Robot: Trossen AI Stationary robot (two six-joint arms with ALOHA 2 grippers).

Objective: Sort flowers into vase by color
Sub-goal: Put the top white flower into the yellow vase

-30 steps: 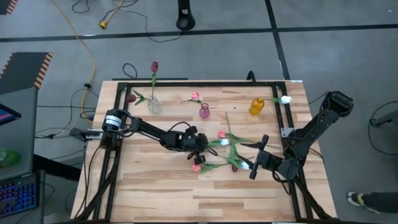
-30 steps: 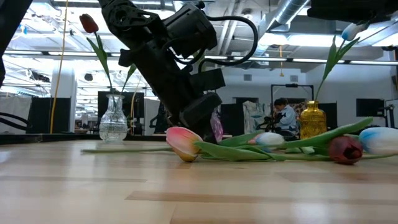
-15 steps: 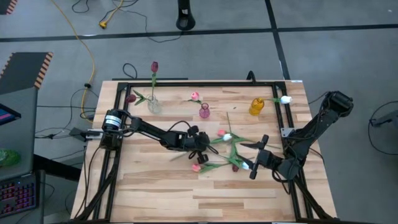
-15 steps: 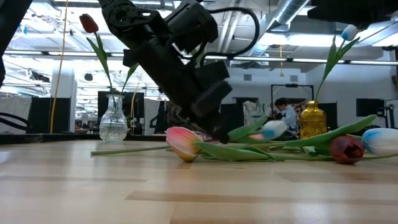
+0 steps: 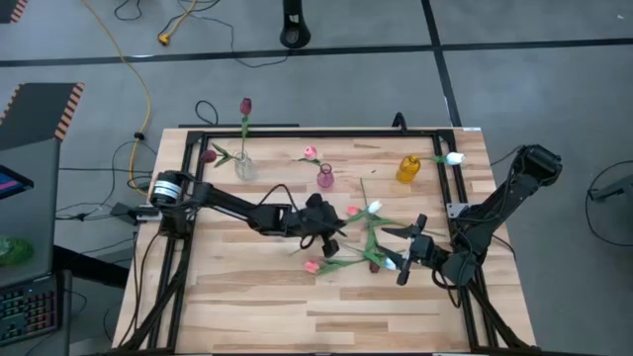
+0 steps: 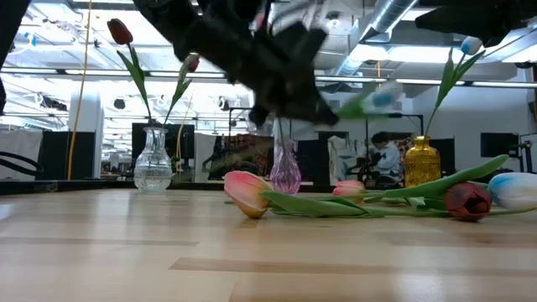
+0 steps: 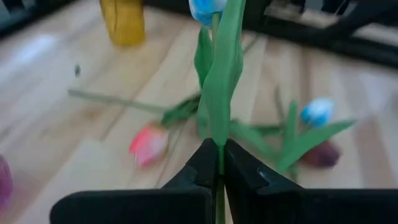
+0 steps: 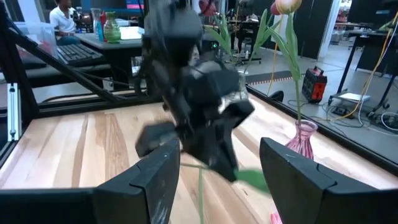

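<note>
The left gripper (image 7: 219, 163) has its fingers clamped on the stem of a white tulip (image 5: 374, 208), w/ the head up in front of it above the worktop (image 5: 257, 297), approx. over the middle of the pile. In the low view the same flower (image 6: 382, 97) hangs in the air, clearly lifted. The right gripper (image 8: 217, 168) waits raised near the right edge of the worktop, fingers wide apart, holding nothing.

Where the flowers are: a dark red one stands in the clear vase (image 5: 244, 168) at the back left, a pink one in the pink vase (image 5: 324, 178), a white one in the yellow vase (image 5: 407, 170). Several more lie crossed on the worktop between the two arms: a pink tulip (image 6: 247, 192), a dark red one (image 6: 466, 201), another white one (image 6: 512, 187).

Risks, in my judgement:
- The grip is on a thin stem only, so the flower can turn or slip between the fingers during the carry.
- Leaves of the lifted flower are close to the lying ones; if they hook, the pile is dragged.
- The yellow vase has a narrow neck & already one stem inside; a tilted stem can miss it or push the vase over.
- The pink vase stands near the way, so a low path could hit it.
</note>
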